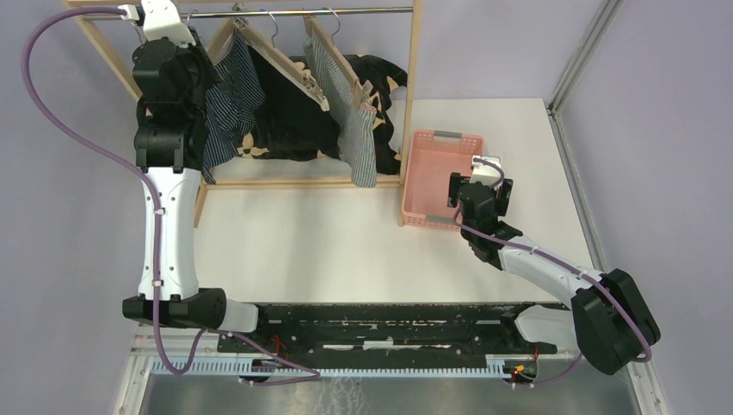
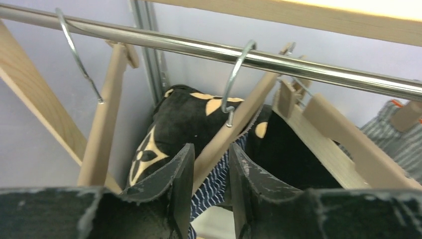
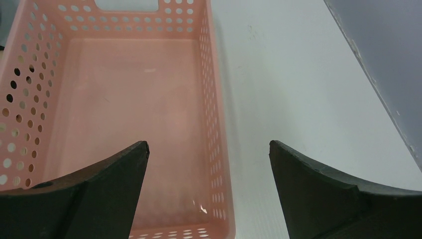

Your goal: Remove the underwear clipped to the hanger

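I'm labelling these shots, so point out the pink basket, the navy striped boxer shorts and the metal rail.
pink basket (image 1: 436, 183), top view, its bare floor.
navy striped boxer shorts (image 1: 236, 95), top view, middle of the cloth.
metal rail (image 2: 189, 47), left wrist view, stretch between two hooks.

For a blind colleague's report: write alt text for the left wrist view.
The left pincer shows two dark fingers narrowly apart, with the sloping arm of a wooden hanger and navy striped underwear in the gap; whether it grips is unclear. Above, wire hooks hang on a metal rail, with a black flower-marked cushion behind.
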You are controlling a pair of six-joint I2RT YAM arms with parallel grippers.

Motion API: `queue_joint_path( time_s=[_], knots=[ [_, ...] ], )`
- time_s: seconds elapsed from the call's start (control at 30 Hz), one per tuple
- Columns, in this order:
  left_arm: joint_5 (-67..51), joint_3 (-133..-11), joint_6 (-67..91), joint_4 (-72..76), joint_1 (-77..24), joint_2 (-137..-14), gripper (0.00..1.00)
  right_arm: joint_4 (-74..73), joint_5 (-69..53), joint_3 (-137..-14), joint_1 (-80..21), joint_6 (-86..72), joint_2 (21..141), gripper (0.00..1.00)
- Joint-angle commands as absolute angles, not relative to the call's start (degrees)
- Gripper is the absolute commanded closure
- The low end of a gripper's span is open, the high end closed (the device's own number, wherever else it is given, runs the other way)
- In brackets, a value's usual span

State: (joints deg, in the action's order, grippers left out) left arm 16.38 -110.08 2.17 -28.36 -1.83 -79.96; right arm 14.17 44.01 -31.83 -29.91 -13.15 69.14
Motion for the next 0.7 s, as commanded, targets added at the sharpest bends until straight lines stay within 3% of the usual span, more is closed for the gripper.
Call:
queue_joint_path(
  time_s=[0.0,0.23,0.43,0.57,0.67],
  knots=[
    [22.06,-114.13,-2.99,-27.78,-1.52,-81.3,0.59,16.61,44.03,-33.12,-30.15,-12.14,67.35,0.0],
    [25.51,-117.32,-5.83,-31.14,-1.49,-84.44,0.56,16.9,44.23,-32.87,-30.12,-11.91,67.06,0.0],
    [25.79,-116.53,-5.67,-33.65,-1.5,-83.97,0.59,17.16,44.12,-33.03,-30.22,-11.94,67.38,0.0],
    [24.46,-115.16,-4.91,-33.82,-1.49,-82.58,0.67,17.35,43.85,-32.96,-30.22,-12.28,67.27,0.0],
    [23.12,-115.18,-4.39,-34.28,-1.54,-82.24,0.64,17.49,43.0,-32.98,-30.16,-12.47,67.4,0.0]
  ],
)
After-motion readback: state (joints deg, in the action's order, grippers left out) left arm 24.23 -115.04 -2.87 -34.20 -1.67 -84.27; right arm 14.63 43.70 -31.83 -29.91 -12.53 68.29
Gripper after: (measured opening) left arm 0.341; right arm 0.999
